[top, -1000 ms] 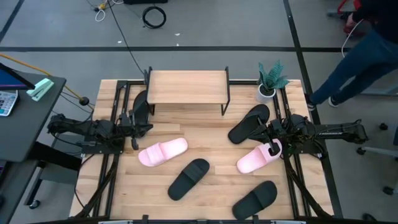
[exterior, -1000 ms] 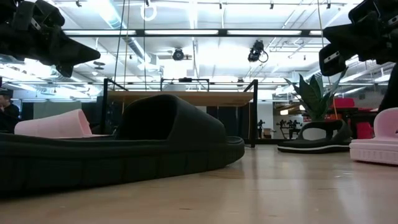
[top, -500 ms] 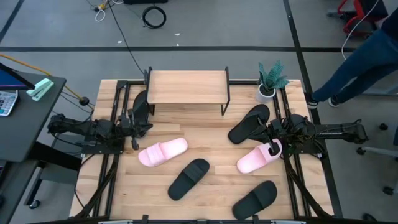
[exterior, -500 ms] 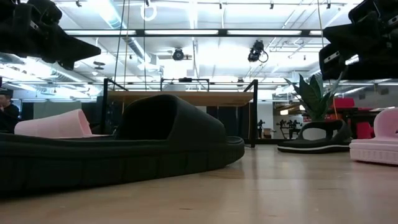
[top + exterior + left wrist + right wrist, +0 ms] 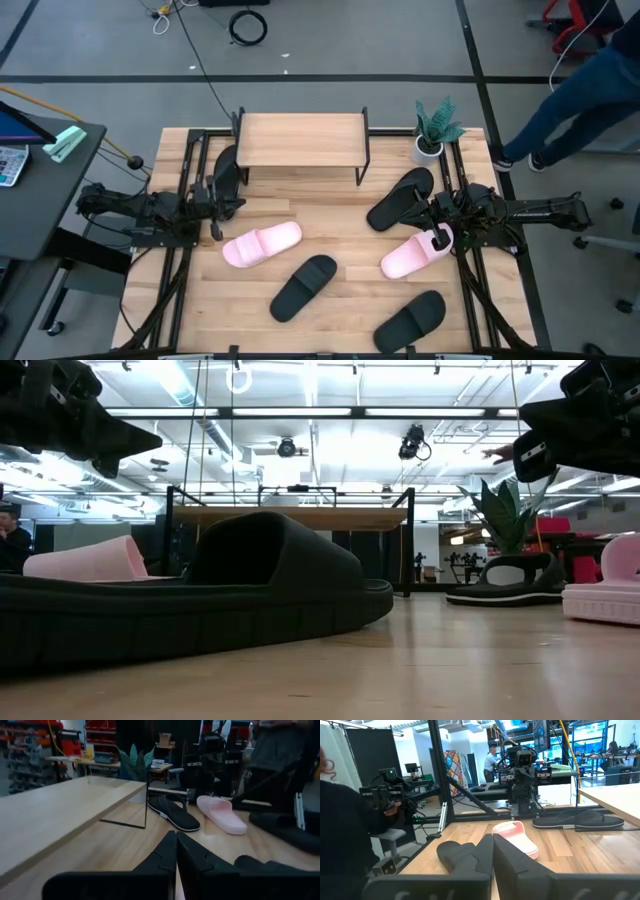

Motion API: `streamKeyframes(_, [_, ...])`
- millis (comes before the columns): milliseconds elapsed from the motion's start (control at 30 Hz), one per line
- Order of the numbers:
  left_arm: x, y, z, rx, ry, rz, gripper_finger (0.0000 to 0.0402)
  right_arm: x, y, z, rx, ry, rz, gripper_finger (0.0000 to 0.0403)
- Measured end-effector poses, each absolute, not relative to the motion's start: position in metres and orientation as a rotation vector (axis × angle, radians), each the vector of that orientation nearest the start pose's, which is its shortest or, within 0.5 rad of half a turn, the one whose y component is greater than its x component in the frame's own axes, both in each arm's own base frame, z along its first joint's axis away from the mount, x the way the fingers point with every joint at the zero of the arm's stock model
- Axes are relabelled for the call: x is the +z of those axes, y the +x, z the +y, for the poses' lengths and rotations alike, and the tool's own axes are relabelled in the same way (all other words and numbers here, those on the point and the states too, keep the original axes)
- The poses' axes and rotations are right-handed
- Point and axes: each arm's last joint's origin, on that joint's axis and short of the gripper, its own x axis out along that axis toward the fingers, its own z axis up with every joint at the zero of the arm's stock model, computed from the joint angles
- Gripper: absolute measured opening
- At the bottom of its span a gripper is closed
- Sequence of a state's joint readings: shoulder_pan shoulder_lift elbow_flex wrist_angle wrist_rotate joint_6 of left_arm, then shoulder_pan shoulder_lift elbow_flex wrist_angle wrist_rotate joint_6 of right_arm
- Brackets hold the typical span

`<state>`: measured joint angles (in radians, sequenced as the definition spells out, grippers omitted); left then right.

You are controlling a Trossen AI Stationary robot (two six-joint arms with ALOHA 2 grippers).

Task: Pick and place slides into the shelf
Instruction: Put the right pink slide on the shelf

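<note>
The left gripper (image 5: 216, 196) hangs over the left side of the table with its fingers (image 5: 165, 855) pressed together and nothing between them; the right gripper (image 5: 440, 214) sits at the right side, fingers (image 5: 487, 851) likewise closed and empty. Neither has a slide in hand.

The shelf (image 5: 301, 139) stands at the far middle of the table with its plank top bare. A black slide (image 5: 227, 166) lies just beside its left leg, close under the left arm, and another black slide (image 5: 400, 198) lies near the right gripper, beside a potted plant (image 5: 434, 128). A pink slide (image 5: 261, 244) rests left of centre, a second pink slide (image 5: 415, 254) just under the right gripper, and two more black slides (image 5: 303, 287) (image 5: 410, 321) lie toward the near edge.

The chief risk is a poor grasp: both grippers must open before descending, or closed fingers will simply shove a slide across the wood. The right gripper seems to overlap the second pink slide's strap from above, though its height is hard to judge, so a blind drop could pin or tip it. A soft strap may fold and slip when lifted. Carrying a slide past the shelf's thin legs invites a snag, and the plant could be knocked over.
</note>
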<state>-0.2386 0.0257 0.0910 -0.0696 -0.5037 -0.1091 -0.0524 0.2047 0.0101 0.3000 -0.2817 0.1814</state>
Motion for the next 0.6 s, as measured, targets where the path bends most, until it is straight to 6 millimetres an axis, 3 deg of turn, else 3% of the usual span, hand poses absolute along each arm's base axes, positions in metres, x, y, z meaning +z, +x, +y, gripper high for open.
streamKeyframes(200, [0.1857,0.0905,-0.0076,0.264,-0.2,-0.022,0.0013,0.1788,0.1088,0.0024,0.238,0.163,-0.083,0.0014])
streamKeyframes(600, [0.1903,0.0905,-0.0076,0.259,-0.227,-0.07,0.0017,0.1787,0.1088,0.0024,0.238,0.163,-0.083,0.0014])
